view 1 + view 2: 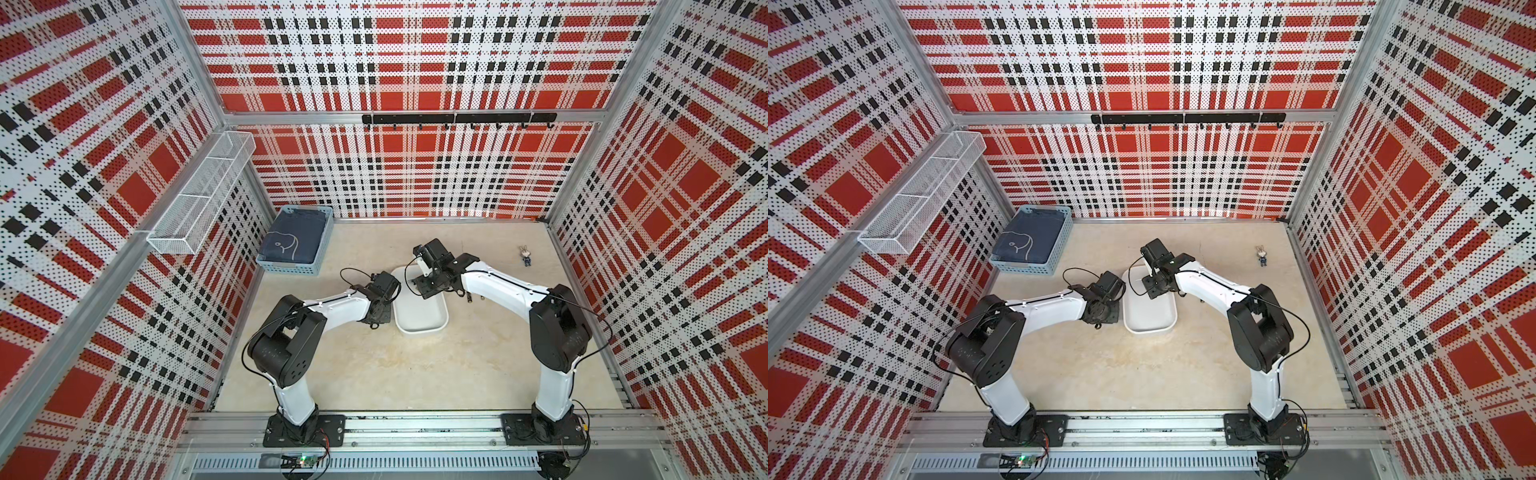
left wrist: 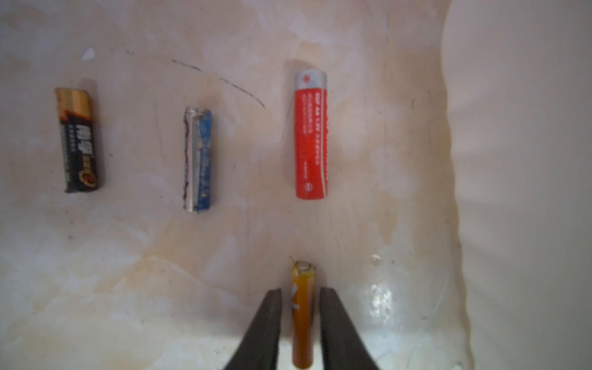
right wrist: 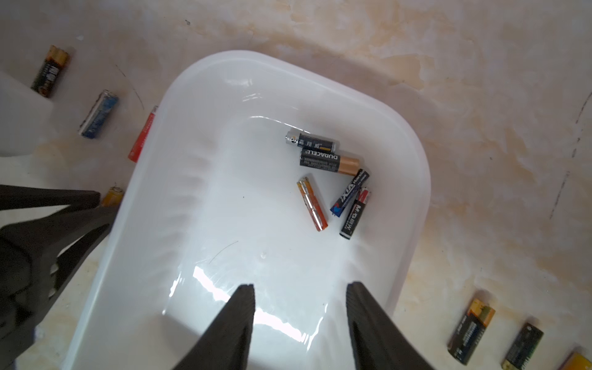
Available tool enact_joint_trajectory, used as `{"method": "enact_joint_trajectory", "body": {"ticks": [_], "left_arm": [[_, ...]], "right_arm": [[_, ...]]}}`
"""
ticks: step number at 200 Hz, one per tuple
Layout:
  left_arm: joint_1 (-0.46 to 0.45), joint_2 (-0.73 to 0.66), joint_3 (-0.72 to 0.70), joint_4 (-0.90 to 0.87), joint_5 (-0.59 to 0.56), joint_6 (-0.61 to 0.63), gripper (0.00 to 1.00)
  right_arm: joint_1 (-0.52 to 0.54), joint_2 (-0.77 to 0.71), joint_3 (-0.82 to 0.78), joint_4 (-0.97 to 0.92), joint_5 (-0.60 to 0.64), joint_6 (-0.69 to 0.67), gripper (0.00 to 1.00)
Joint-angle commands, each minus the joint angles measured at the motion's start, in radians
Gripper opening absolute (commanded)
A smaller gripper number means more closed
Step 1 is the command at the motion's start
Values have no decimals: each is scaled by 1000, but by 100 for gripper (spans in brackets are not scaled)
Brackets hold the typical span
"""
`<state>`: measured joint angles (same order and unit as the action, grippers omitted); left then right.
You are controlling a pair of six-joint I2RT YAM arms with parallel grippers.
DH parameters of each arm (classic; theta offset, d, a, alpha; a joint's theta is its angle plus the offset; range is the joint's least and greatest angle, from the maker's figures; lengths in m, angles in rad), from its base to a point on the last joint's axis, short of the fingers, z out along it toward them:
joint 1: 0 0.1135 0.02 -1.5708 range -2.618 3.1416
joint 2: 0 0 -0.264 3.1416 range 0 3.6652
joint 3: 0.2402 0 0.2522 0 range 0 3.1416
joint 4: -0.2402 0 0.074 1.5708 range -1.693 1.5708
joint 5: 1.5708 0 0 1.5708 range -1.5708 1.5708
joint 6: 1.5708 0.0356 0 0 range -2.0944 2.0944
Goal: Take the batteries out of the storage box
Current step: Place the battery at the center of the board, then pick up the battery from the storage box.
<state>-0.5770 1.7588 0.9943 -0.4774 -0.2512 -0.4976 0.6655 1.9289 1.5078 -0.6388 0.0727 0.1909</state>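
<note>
Inside the storage box [image 3: 153,224], five batteries [image 3: 330,163] lie loose toward one end. Four sit close together, and an orange-and-silver cell [image 3: 312,205] lies just apart from them. The rest of the box floor is bare. In both top views the box stands on the surface [image 1: 374,365] between the two arms, and the arms hide most of the cells there.

Left fingers [image 2: 266,323]: slightly parted, set down just beside the box's long wall. An orange battery [image 2: 302,314] lies lengthwise between them on the surface. A narrow gap shows on either side of it, so no grip is made.

Beyond that cell, three more lie on the surface, roughly parallel and well apart from one another: a red battery [image 2: 310,137], a blue battery [image 2: 198,160] with a torn wrapper, and a black-and-gold battery [image 2: 78,141].

Right fingers [image 3: 365,323]: about half open, hanging over the box interior. They hold nothing and touch no cell.

Past the box's opposite wall, three further cells [image 3: 471,331] lie on the surface side by side, the last only partly in frame.

Other items noted: a light-blue basket [image 1: 286,268] holding dark cloth stands in the far corner on the left arm's side. A rabbit figurine [image 1: 525,254] lies near the wall on the right arm's side.
</note>
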Motion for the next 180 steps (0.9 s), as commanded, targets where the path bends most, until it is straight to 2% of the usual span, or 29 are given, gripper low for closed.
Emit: {"method": "enact_joint_trajectory", "body": {"ticks": [1,84,125,180], "left_arm": [[9,-29,-11,10,-18,-1,31],[1,-179,81,-65,-18,-14,34],[0,-280,95,-60,-83,-15,35],[1,-274,89,-55,-98,-12,36]], "right_arm": [[0,46,38,-1,11,-25,53],[-7,235,173,-18,32,-60,49],[-13,293,188,-21,22,-62,45],[-23,321,158,-1,-10,-48,36]]}}
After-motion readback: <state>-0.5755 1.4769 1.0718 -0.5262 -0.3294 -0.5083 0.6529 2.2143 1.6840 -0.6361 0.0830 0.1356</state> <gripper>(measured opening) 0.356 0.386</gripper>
